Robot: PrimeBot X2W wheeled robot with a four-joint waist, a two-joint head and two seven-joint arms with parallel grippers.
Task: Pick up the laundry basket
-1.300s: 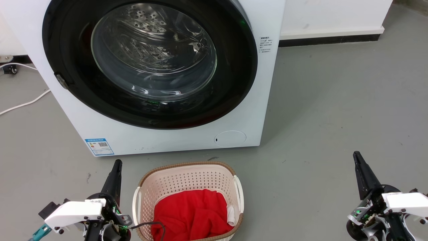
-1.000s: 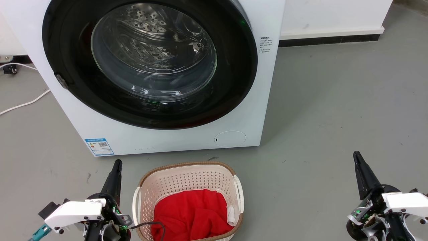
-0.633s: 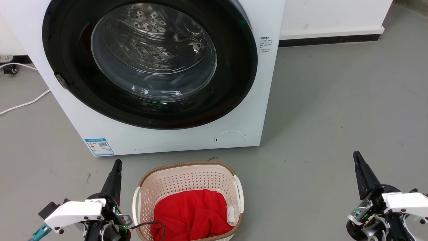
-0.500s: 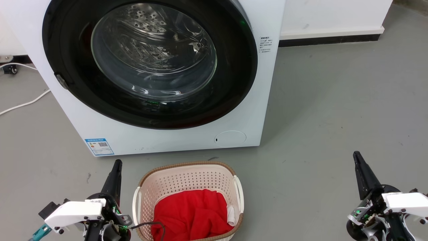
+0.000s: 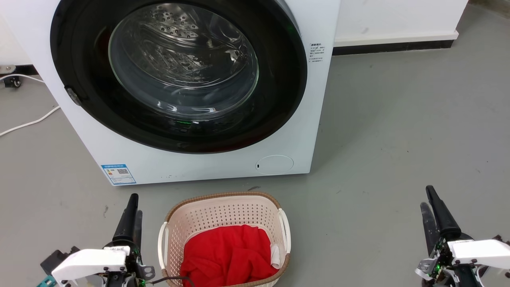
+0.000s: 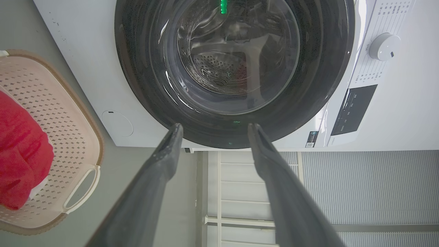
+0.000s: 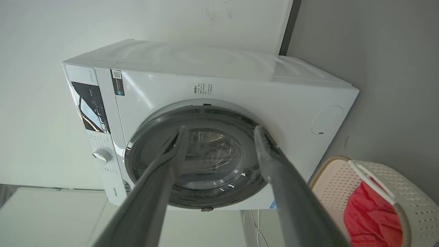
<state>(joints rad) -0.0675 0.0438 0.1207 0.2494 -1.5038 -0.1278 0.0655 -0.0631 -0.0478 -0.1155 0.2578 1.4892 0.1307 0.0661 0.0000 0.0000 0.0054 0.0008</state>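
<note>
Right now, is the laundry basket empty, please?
No: red cloth lies inside the laundry basket, below its rim.

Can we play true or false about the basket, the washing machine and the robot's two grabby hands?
1. The cream perforated plastic laundry basket stands on the grey floor in front of the big white washing machine. True.
2. The basket is empty. False: a crumpled red cloth lies inside it.
3. The left gripper holds a basket handle. False: its fingers are open beside the basket, holding nothing.
4. The right gripper is open too. True.
5. The right gripper is nearer the basket than the left one. False: it is far off to the side, while the left gripper is close beside the basket.
</note>
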